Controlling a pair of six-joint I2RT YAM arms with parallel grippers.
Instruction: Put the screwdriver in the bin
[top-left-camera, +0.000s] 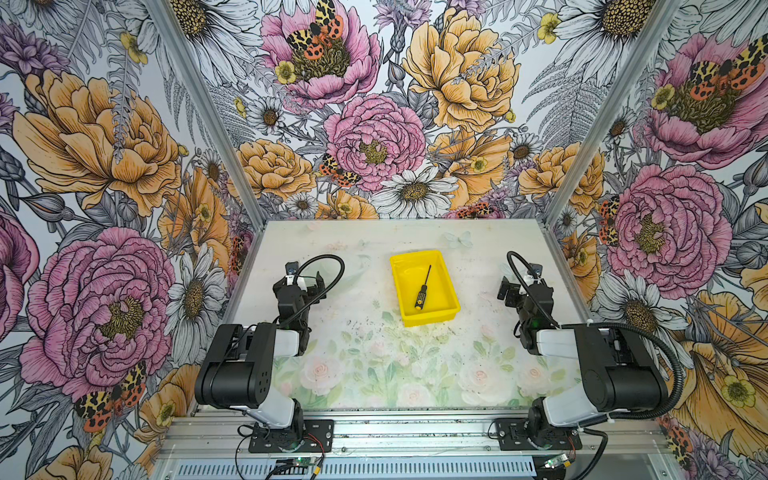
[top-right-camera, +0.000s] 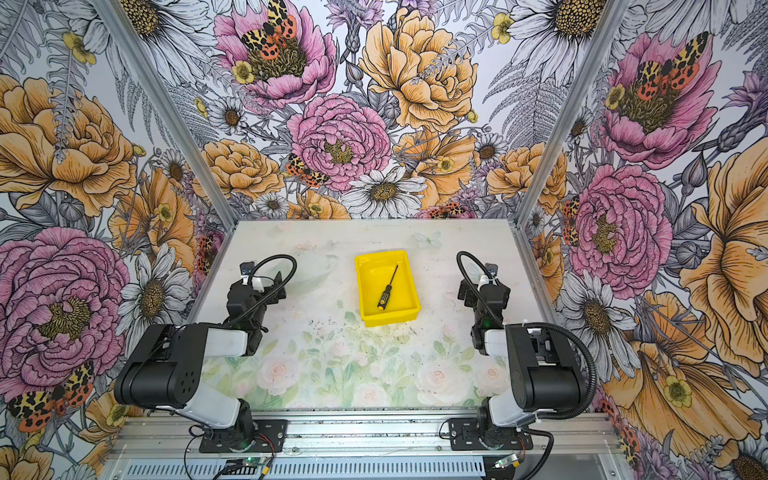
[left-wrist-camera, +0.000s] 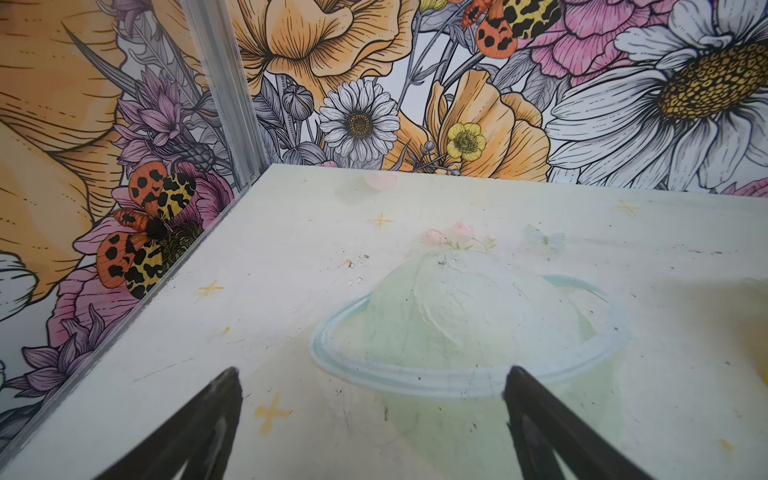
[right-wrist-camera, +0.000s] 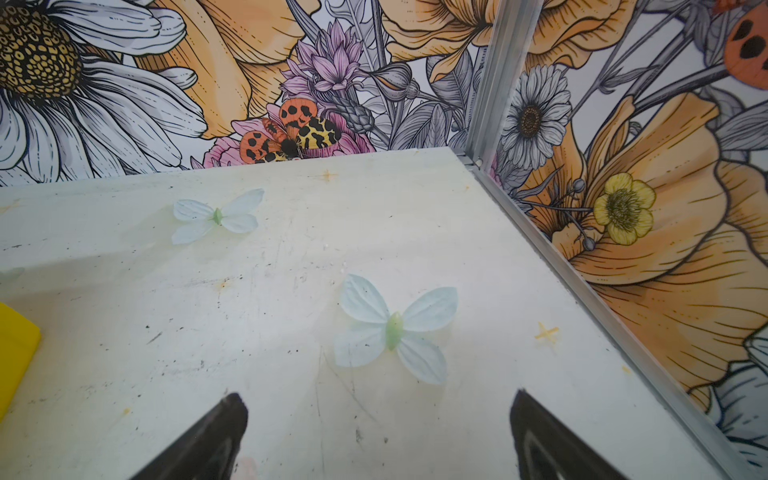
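Left gripper: jaws spread wide, holding nothing, above the pale table. Right gripper: jaws likewise wide apart and empty, near a printed pale-blue butterfly. In both top views the grippers stand well apart from the bin, at its 9 and 3 o'clock. Screwdriver: lies flat inside the shallow yellow bin, long axis running 1 to 7 o'clock, thin black shaft pointing to 1, black yellow-dotted handle with yellow end cap toward 7. Flower-printed walls enclose the table on three sides.
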